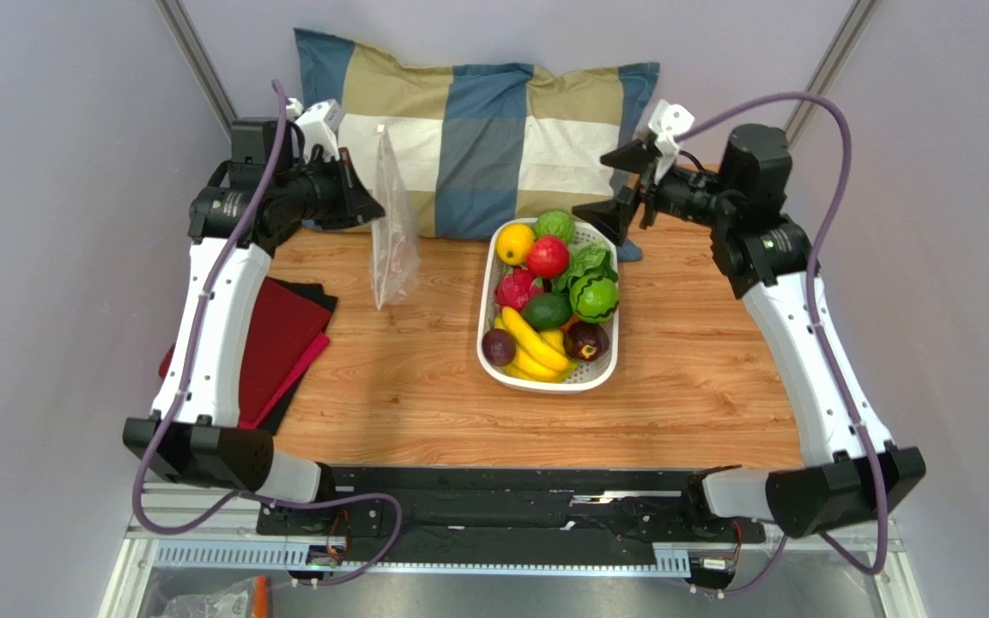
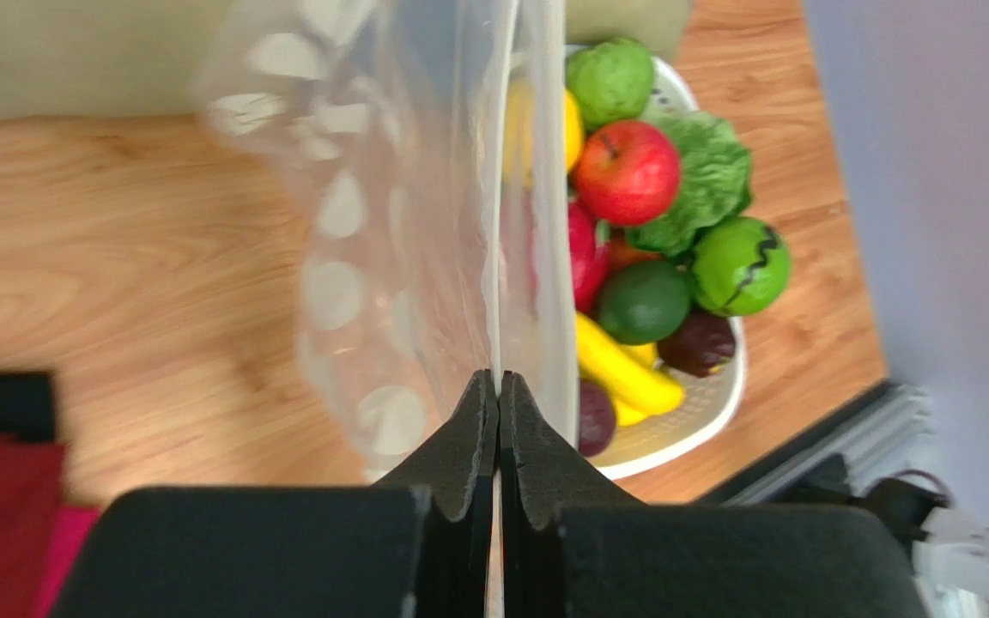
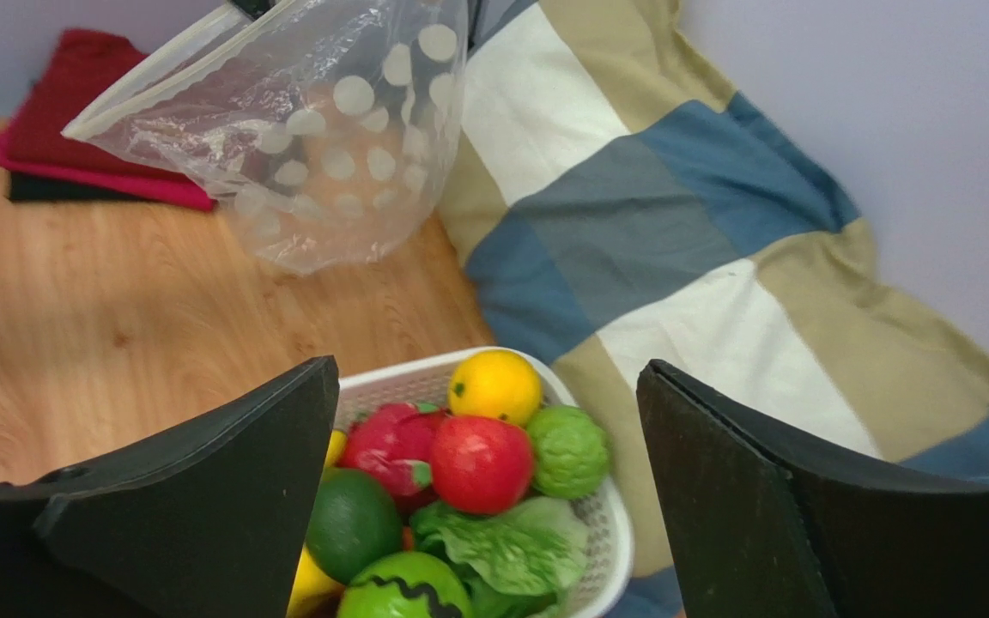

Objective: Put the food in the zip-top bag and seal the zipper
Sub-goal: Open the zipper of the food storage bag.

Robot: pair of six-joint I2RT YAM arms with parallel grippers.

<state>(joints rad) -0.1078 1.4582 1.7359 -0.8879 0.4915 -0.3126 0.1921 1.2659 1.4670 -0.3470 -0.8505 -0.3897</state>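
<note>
Left gripper [image 2: 497, 402] raised, clamped on zip-top bag [image 2: 371, 232] rim — right gripper [image 3: 487, 374] jaws wide, hovering over basket [image 3: 399, 377].

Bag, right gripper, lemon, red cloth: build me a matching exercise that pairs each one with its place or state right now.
Things
1. bag
2. right gripper
3. lemon
4. red cloth

Places or states
a. lying in the basket
b. pinched in the left gripper
c. flat on the table by the left arm
d. open, holding nothing

Pairs: 1-b, 2-d, 3-a, 4-c
</note>
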